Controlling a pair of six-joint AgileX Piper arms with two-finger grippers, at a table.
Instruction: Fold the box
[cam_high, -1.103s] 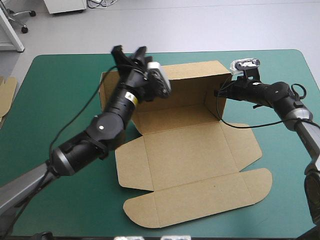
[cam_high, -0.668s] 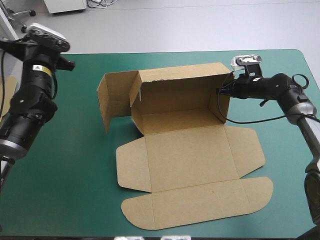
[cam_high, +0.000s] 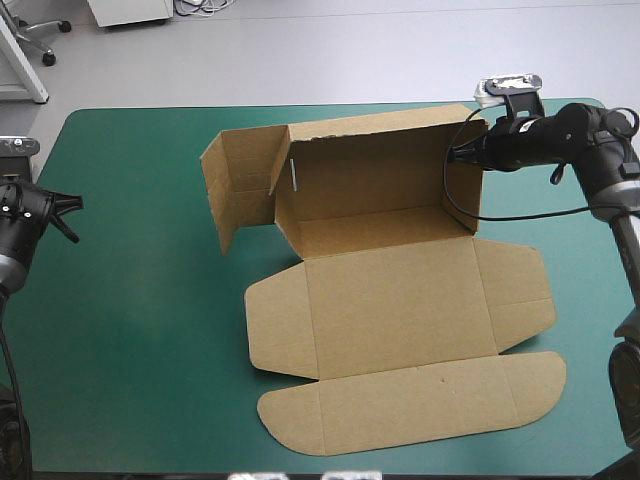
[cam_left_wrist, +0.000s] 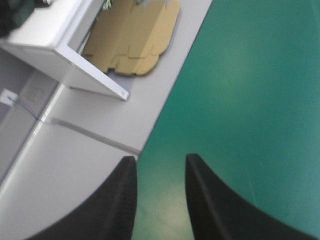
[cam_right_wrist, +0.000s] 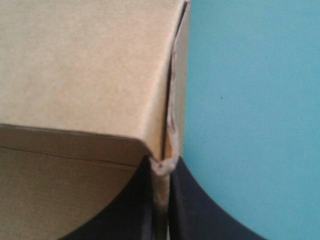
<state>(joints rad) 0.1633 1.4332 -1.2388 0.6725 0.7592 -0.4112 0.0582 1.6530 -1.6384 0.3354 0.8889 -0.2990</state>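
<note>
Trouble looms at table (cam_high: 130, 330) centre: right gripper (cam_high: 455, 155) alone pinches the half-raised box (cam_high: 400, 300) by a side wall, left gripper (cam_left_wrist: 160, 167) gapes empty at the table's left edge, so one tug could tear it.

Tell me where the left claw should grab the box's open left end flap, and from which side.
Grip the left end flap of the box by its free upright edge, coming from the left side of the table. It stands upright, swung outward, so that edge faces the open left claw. The right claw is shut on the opposite end wall, which should steady the box.
</note>
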